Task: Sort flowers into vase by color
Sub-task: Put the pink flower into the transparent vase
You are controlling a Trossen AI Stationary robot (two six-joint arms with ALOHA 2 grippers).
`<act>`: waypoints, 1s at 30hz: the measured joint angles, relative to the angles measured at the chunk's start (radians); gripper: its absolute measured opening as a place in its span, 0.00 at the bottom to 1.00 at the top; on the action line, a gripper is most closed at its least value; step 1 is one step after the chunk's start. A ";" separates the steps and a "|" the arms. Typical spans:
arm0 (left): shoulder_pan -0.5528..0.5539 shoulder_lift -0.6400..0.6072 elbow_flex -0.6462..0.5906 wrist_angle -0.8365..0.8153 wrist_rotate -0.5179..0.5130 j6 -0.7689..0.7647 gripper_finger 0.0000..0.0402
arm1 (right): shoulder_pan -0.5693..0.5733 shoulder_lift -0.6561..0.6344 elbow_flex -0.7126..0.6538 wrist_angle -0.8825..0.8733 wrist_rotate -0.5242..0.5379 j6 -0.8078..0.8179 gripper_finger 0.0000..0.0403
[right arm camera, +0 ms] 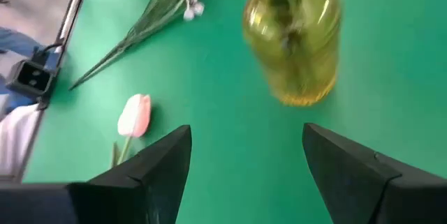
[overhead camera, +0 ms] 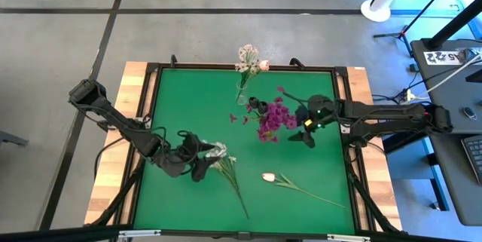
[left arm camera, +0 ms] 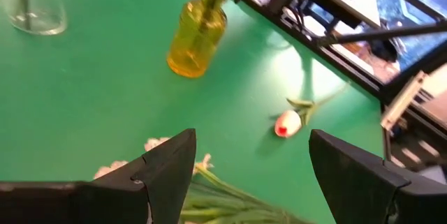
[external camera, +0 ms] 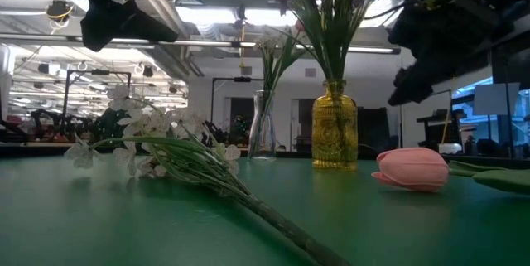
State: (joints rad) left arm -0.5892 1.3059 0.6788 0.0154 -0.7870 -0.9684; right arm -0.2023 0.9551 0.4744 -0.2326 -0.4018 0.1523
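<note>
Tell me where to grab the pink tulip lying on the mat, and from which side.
Grip the pink tulip by its thin green stem, just behind the bud, coming straight down from above. It lies flat on the green mat, so the stem offers a narrow part to pinch, while the soft bud would likely crush. The right hand is open and probably nearest.

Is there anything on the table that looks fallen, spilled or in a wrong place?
Nothing is spilled or broken. Two flowers lie flat on the mat: the white spray under the open left end effector, and the pink tulip. Both vases, yellow and clear, stand upright.
</note>
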 joint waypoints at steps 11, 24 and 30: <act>0.000 0.000 0.000 -0.002 0.095 0.002 0.68 | 0.139 0.000 0.001 -0.093 0.051 0.068 0.68; -0.003 0.000 0.000 -0.021 0.155 0.008 0.68 | 0.647 0.031 0.001 -0.018 0.438 0.195 0.68; -0.002 0.000 0.000 -0.054 0.122 0.010 0.68 | 0.781 0.062 0.001 0.004 0.548 0.247 0.68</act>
State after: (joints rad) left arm -0.5911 1.3060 0.6788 -0.0387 -0.6647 -0.9585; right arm 0.5782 1.0175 0.4755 -0.2286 0.1467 0.3989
